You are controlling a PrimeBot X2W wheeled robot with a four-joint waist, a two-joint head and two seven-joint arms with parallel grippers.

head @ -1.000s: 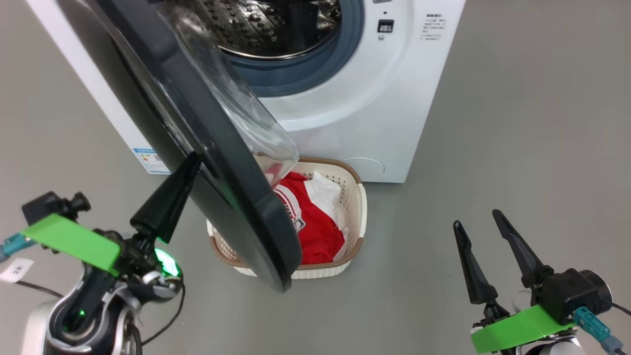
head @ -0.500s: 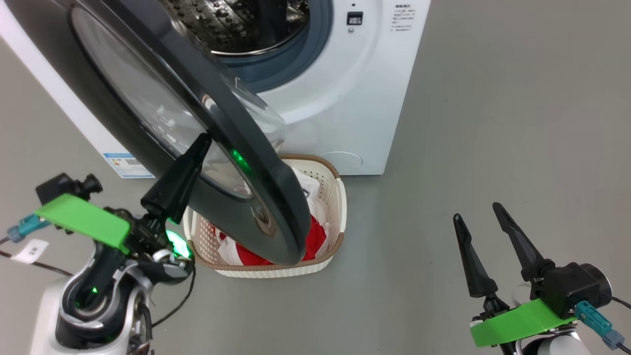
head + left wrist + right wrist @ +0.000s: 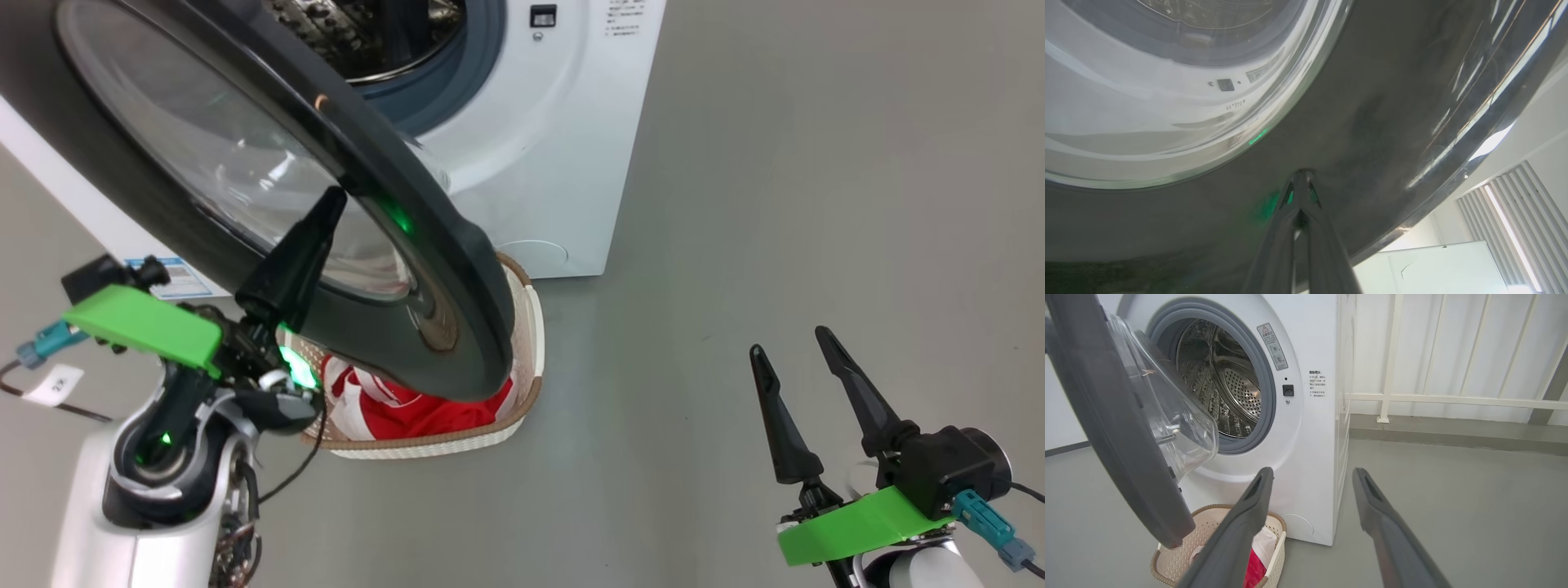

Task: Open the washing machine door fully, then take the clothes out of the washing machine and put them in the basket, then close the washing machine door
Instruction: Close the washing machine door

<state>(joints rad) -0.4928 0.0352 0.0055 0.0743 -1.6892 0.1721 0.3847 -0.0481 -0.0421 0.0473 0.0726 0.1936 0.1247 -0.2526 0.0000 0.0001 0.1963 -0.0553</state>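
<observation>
The washing machine [image 3: 563,163] stands with its steel drum [image 3: 1224,375] exposed. The washing machine door [image 3: 441,269], glossy black with a clear bowl window [image 3: 1147,122], hangs partly swung over the basket [image 3: 529,327]. My left gripper [image 3: 331,200] is shut, its joined tip [image 3: 1300,173] pressing on the door's outer black face [image 3: 1392,122]. Red and white clothes [image 3: 392,412] lie in the basket, half hidden under the door. My right gripper [image 3: 788,343] is open over the floor to the right, holding nothing. In the right wrist view the right gripper [image 3: 1312,471] points at the machine's front, with the basket [image 3: 1175,559] at lower left.
Grey floor surrounds the machine, with free room to its right. A white railing [image 3: 1433,398] runs along the far wall behind it. A blue label [image 3: 175,278] sits low on the machine's front at left. A cable with a paper tag [image 3: 51,384] hangs from my left arm.
The door has swung further toward the machine, with my shut left gripper staying on its outer face. The head camera has shifted, moving machine and basket left. The right gripper stays open.
</observation>
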